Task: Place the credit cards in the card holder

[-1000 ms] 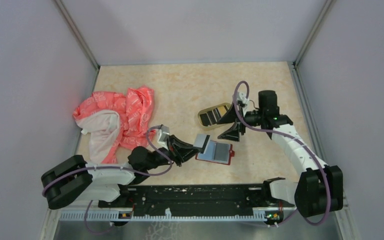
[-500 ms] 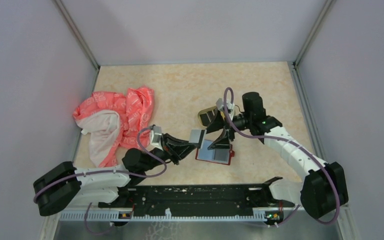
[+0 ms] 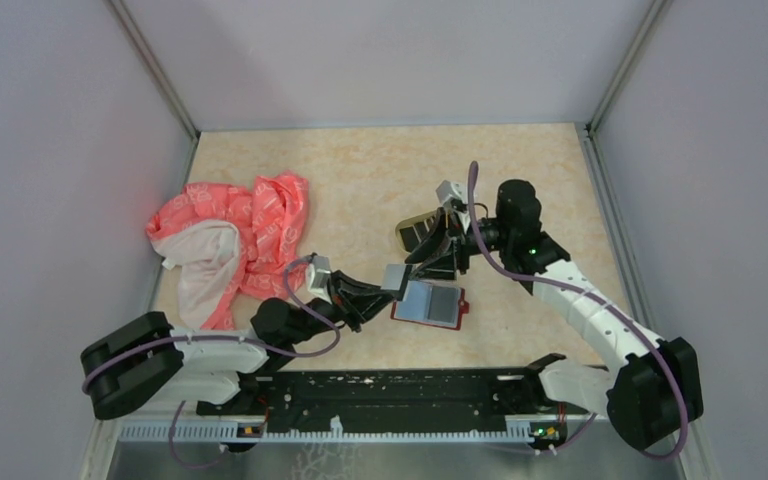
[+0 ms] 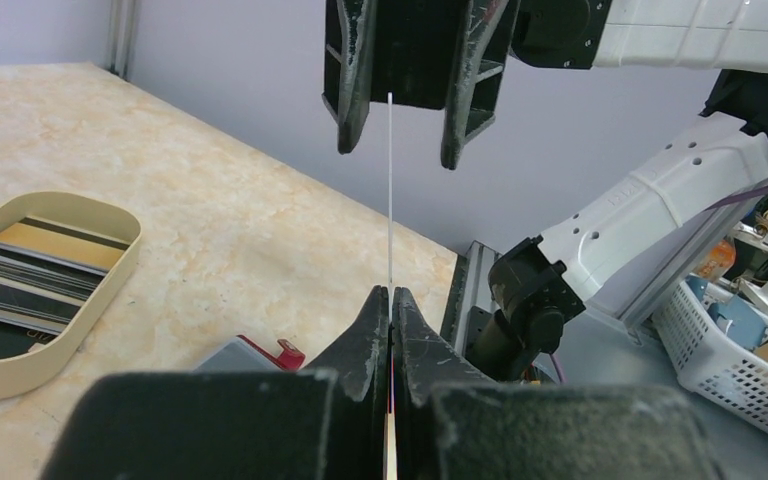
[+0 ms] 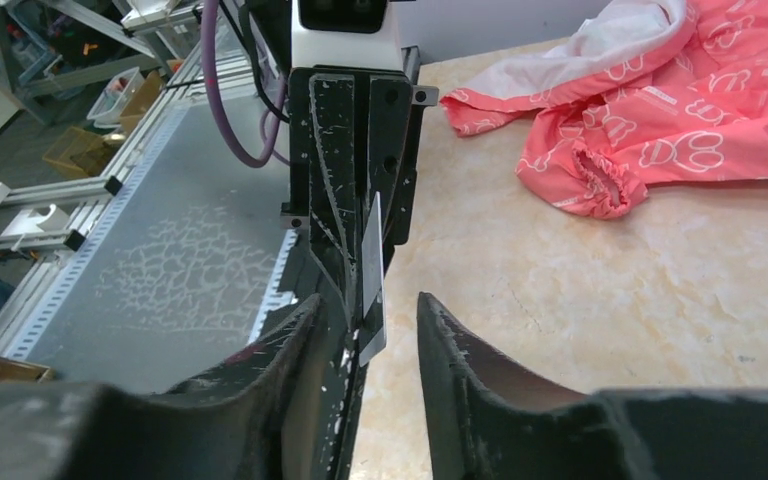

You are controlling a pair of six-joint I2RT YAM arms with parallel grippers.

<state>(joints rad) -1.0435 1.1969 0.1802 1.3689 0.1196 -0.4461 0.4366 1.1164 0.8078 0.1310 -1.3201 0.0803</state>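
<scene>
The counter (image 3: 380, 170) has a big pink cloth (image 3: 250, 225) on its left side. Over to the right, a tan tray (image 4: 20, 368) holds some credit cards (image 4: 30, 270), and the red card holder (image 3: 428, 303) lies flat just in front of it. One grey card (image 3: 395, 278) is up in the air beside the holder. The left arm's fingers (image 4: 375, 330) are clenched on it edge-on, and the right arm's fingers (image 4: 348, 90) straddle its far end, spread and not touching it.

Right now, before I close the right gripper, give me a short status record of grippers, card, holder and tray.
left gripper: shut on the grey card, held on edge
right gripper: open, jaws astride the card's far edge
card holder: lying open, near the left gripper
tray: tan, more cards inside
cloth: pink, far left
</scene>
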